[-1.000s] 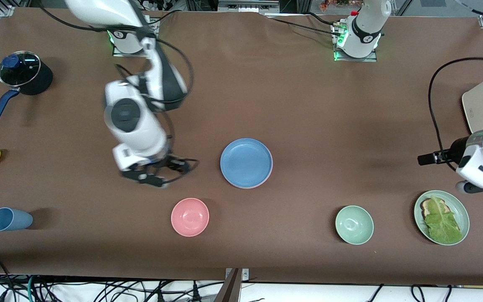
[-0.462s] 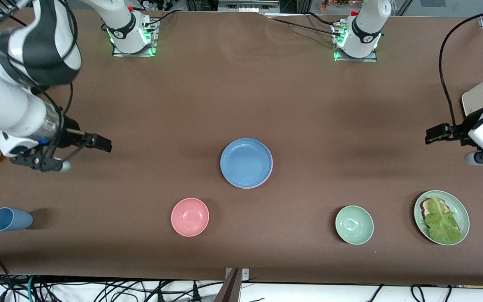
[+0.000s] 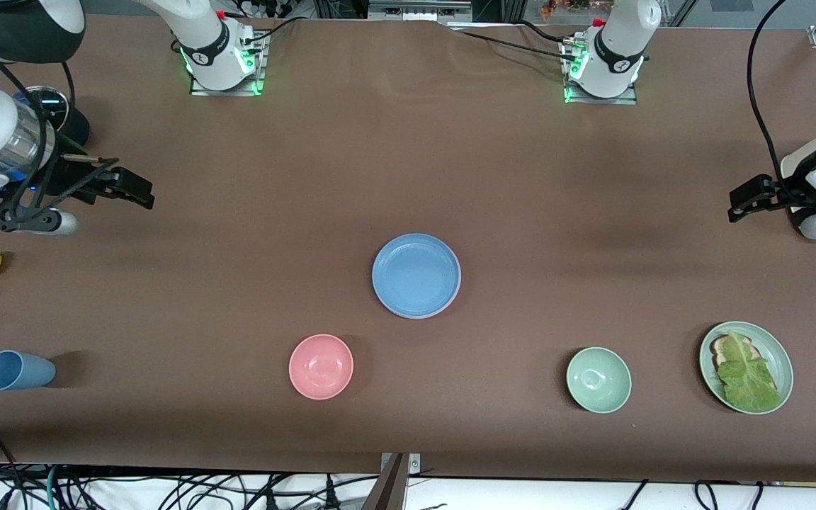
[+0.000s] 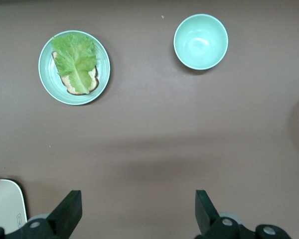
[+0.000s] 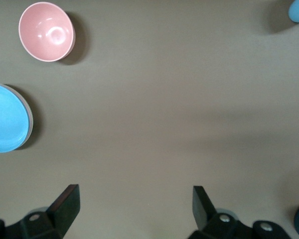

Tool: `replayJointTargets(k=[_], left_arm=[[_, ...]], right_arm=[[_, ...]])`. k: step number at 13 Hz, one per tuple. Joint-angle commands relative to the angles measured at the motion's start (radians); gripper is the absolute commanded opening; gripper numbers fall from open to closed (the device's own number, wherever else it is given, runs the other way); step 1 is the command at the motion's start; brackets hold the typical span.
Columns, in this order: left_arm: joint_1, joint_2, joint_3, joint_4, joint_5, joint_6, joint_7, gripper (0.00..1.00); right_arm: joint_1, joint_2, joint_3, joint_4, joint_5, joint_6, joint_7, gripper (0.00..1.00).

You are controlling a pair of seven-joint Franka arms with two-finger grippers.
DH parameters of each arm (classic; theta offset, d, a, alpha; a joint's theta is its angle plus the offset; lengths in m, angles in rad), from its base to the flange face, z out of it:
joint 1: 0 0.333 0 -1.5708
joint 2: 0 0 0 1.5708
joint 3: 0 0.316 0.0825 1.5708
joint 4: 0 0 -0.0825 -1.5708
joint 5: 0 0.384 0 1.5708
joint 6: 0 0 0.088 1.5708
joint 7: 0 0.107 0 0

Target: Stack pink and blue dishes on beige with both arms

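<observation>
You had both arms drawn out over the brown cloth-covered table, and neither was carrying anything. The right gripper hung over bare cloth beside the black pot with a glass lid, its jaws spread wide with nothing between them. The left gripper hung over the cloth beside the beige toaster, equally wide and equally empty.

The flat, round, sky-blue plastic plate lay between the two grippers and well apart from each of them, lower on the table than both. You could have expected it to be light, stiff and hard to break. Its smooth plastic looked slippery, and lying so flat it left little room for a finger to get under it. The low raised rim was the place to pinch, one finger inside and one outside.

It looked clean and empty, with a shallow well and an even lip. A thin pale rim showed under one edge, so the plate seemed to be resting on another plate. You could not tell from here whether a pink plate sat between them, because none was in sight. By that reading, the stack was probably finished.
</observation>
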State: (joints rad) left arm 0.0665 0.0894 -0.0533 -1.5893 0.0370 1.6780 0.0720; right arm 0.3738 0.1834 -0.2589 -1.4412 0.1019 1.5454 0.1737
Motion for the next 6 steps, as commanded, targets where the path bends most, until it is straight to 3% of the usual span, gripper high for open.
replayJointTargets(k=[1, 6], left_arm=[[-0.001, -0.063, 0.003, -0.084, -0.023, 0.032, 0.031, 1.0], [0.001, -0.062, 0.003, -0.08, -0.046, 0.023, 0.029, 1.0]], right_arm=[[-0.308, -0.045, 0.319, -0.024, -0.043, -0.028, -0.014, 1.0], [-0.326, -0.042, 0.317, -0.012, -0.06, -0.041, -0.029, 1.0]])
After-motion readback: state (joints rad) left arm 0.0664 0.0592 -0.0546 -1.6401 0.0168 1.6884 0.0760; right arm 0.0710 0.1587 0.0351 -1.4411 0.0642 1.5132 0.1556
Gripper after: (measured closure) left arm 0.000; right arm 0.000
